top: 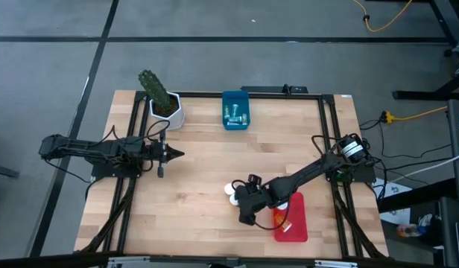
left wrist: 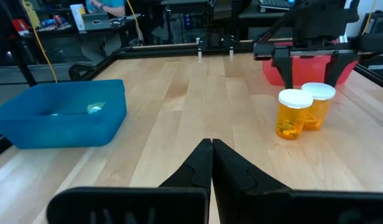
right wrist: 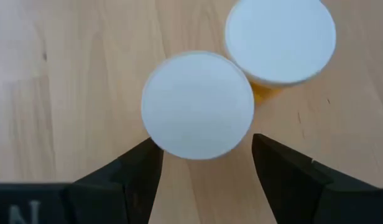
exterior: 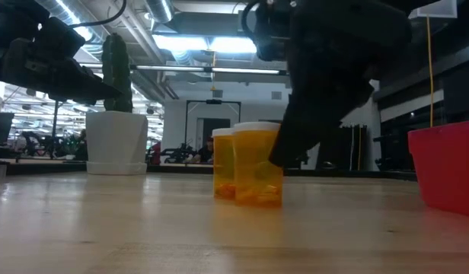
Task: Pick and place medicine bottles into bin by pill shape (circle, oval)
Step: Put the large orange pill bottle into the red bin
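Two orange medicine bottles with white caps stand side by side on the table (top: 231, 190), (exterior: 257, 164), (left wrist: 294, 115). My right gripper (right wrist: 205, 144) is open and hovers over them, pointing down, with a finger (right wrist: 142, 174) on either side of the nearer bottle's cap (right wrist: 198, 106). I cannot tell whether they touch it. The second cap (right wrist: 280, 40) lies just beyond. My left gripper (top: 166, 154) is shut and empty above the table's left half; it also shows in its own wrist view (left wrist: 211, 152). Small pale bottles (top: 235, 115) lie in the blue bin (top: 235, 100).
A red bin (top: 293, 227) sits at the near right, right beside my right gripper, with something orange (top: 279, 217) in it. The blue bin stands at the far middle. A white pot with a green cactus (top: 166, 104) stands at the far left. Bare wood lies between the arms.
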Controlling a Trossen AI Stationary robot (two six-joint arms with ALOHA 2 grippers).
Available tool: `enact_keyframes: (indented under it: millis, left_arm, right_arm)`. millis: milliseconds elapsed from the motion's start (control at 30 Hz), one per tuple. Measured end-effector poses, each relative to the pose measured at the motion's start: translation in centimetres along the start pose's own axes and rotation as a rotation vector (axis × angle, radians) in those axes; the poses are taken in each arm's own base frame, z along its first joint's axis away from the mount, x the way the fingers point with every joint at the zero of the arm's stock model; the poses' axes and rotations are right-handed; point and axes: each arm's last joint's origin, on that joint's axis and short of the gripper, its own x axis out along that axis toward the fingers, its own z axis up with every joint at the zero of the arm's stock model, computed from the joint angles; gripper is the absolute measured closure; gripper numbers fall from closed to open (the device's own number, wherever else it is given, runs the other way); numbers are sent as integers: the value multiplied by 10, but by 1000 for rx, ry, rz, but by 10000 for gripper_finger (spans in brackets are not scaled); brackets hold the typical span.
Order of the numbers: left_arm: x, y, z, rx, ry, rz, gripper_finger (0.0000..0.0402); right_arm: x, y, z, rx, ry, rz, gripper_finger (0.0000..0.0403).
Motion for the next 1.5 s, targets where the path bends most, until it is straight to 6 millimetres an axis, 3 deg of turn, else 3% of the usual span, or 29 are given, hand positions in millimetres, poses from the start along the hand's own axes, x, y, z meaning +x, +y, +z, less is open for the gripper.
enact_keyframes:
  millis: [433,1100,1500]
  left_arm:
    - [0,0,0,0,1,0,401]
    - [0,0,0,0,1,0,401]
    - [0,0,0,0,0,0,401]
  right_arm:
    - [0,2,10,86,-136,-29,157]
    - [0,-6,2,129,-93,-152,157]
    - [7,-14,9,104,-114,-162,157]
